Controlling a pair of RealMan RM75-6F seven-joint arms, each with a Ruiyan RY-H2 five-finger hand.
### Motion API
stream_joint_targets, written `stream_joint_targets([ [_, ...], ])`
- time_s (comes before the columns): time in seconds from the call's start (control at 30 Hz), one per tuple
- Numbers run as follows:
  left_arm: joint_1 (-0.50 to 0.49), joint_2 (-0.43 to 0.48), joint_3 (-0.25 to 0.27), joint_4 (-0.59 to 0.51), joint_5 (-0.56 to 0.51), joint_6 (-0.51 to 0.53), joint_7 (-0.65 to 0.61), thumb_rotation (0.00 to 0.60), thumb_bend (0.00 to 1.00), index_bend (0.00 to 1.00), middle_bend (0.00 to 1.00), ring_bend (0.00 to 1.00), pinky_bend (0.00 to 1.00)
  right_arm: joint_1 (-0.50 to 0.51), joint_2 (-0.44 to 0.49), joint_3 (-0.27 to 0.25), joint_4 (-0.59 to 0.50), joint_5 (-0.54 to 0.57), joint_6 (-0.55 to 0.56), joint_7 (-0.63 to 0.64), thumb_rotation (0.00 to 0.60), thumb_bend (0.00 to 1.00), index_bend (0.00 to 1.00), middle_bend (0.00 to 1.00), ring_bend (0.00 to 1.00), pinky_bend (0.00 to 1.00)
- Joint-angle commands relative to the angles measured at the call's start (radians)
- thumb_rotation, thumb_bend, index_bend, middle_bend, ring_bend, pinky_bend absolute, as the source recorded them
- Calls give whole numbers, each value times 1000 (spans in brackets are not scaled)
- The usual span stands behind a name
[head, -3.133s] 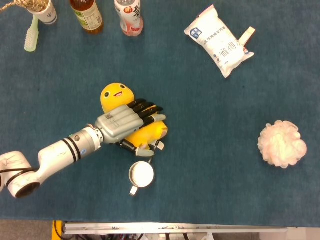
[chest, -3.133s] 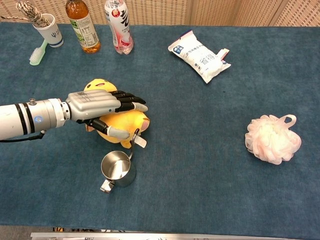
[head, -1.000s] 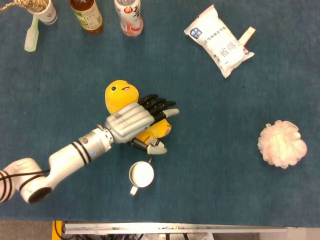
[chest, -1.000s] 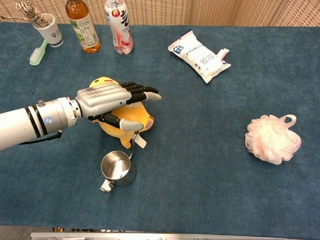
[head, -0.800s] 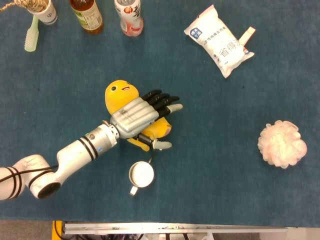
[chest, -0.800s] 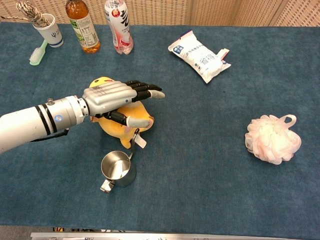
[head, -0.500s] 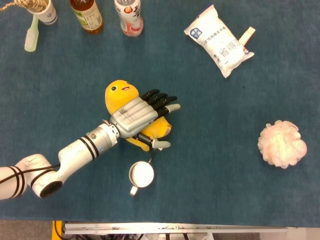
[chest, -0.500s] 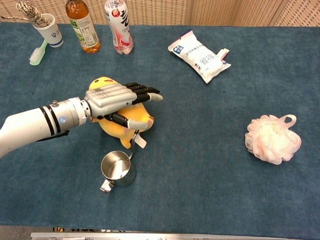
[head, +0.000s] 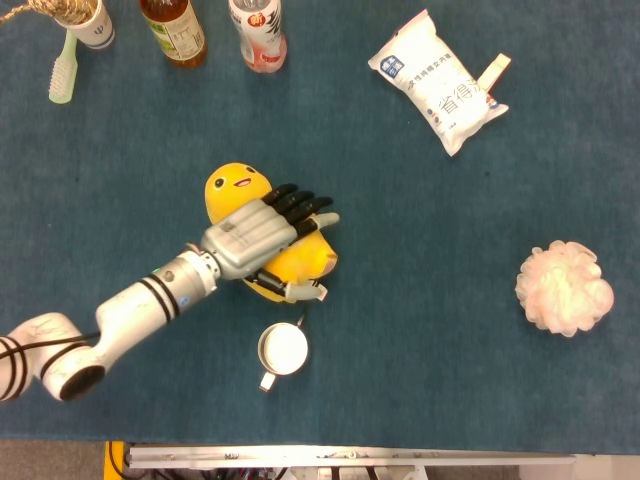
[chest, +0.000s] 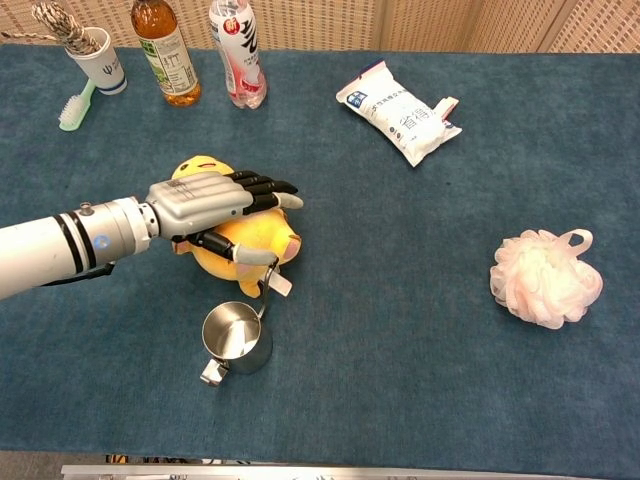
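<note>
A yellow plush toy (head: 236, 187) with a smiling face lies on the blue table cloth, left of centre. My left hand (head: 256, 236) lies over its body, fingers stretched across the top and the thumb curled against its near side, but it does not grip the toy. The chest view shows the same hand (chest: 206, 202) on the toy (chest: 252, 236), with the toy's white tag sticking out below. Neither view shows my right hand.
A steel cup (head: 283, 348) stands just in front of the toy. At the back left are a toothbrush (head: 62, 70), a white cup (chest: 101, 60) and two bottles (head: 176, 32) (head: 259, 36). A white packet (head: 441, 82) lies back right, a pink bath pouf (head: 565, 289) far right.
My left hand has drawn back to the left a little with the toy under it, and the toy's face has turned back to its earlier pose.
</note>
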Motion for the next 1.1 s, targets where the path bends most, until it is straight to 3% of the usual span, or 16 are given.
stream_joint_targets([
  [0.03,9,29,13,-19,5,5,9,16,18,31,12,0,0,1,-1,0,1,-1,-1,0,600,165,265,365,274,304],
  [0.4,60,129,40,-116,61,103,-36,14,18,32,13,0,0,-1,-1,-3,-8,-13,6,-7,600,165,265,365,274,304],
  [0.67,136,198,45,-150,106,256,-88,27,18,31,20,0,0,-4,6,-5,-7,-14,6,-7,600,166,265,365,274,304],
  [0.7,152,209,42,-154,99,280,-89,67,18,31,21,0,0,-3,7,-5,-7,-13,4,-9,600,166,265,365,274,304],
  [0.8,198,238,30,-169,65,339,-87,259,18,31,21,0,0,2,5,-3,-2,-9,-6,-9,600,169,265,365,274,304],
  [0.87,227,256,22,-178,38,369,-84,493,18,31,21,0,0,7,3,-2,3,-9,-13,-11,600,178,265,364,274,304],
  [0.9,245,268,17,-183,21,388,-84,546,17,31,21,0,0,11,2,-1,7,-7,-20,-9,600,182,265,364,274,304],
  [0.93,259,276,13,-187,7,402,-87,577,17,31,21,0,0,14,1,-1,9,-6,-25,-7,600,185,265,364,274,305],
  [1.1,334,323,5,-204,-71,449,-121,597,17,32,26,2,0,36,-4,0,34,-14,-58,24,600,187,265,365,274,304],
])
